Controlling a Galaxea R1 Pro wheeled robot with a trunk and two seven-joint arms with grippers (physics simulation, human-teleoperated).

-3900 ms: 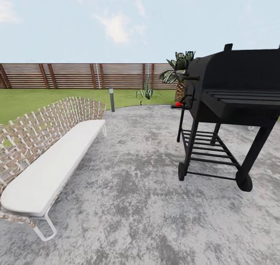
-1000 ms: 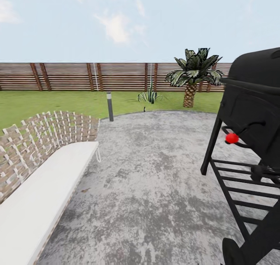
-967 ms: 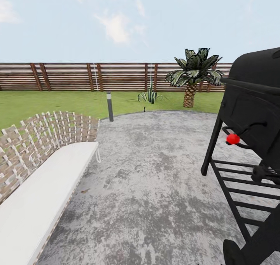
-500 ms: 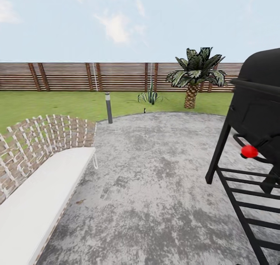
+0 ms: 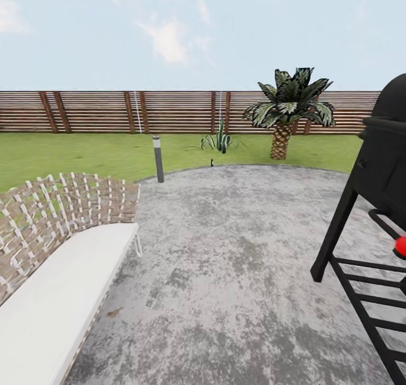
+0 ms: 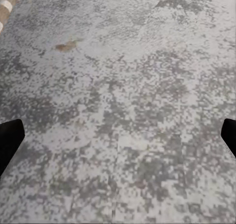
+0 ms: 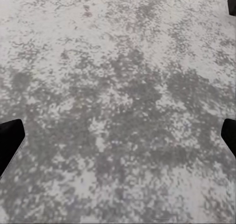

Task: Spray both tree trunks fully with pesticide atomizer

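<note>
Where the mottled grey paving [image 5: 225, 272] runs open between the woven bench [image 5: 62, 255] and the black grill [image 5: 375, 215], it ends at the lawn [image 5: 84, 153] — a tiny dark speck [image 5: 212, 162] there may be the atomizer. Both grippers — left [image 6: 118, 140], right [image 7: 118, 138] — hang spread wide, empty.
</note>
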